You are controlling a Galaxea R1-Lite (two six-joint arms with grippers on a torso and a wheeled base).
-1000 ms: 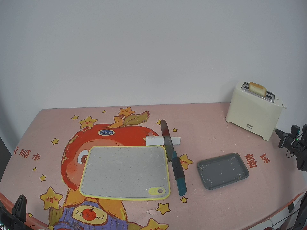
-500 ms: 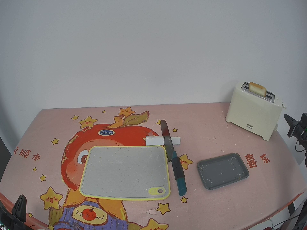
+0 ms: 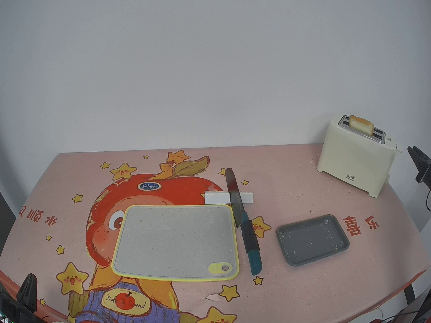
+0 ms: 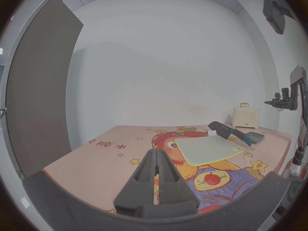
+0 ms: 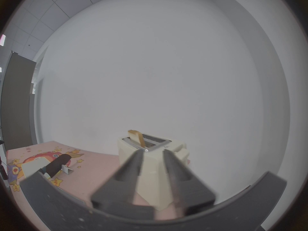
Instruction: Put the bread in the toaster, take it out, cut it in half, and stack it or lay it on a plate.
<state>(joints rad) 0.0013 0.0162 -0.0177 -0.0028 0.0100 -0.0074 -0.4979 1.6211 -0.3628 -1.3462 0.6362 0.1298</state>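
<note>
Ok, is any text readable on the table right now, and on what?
Cream two-slot toaster: small dark 山本 on its front.
Pink cartoon tablecloth: blue oval label "Twinkle", red characters 顺水 and 喜乐, cursive banner "Safe & Sound".
Dark-bladed teal-handled knife: pale blade print, blurred.

Soft, even room light; wall (image 3: 215,59) bright, greying toward its edges. Shadows faint: a thin one under the toaster (image 3: 357,160) on the desk (image 3: 292,176). Both wrist views bow strongly, with black rounded corners.
</note>
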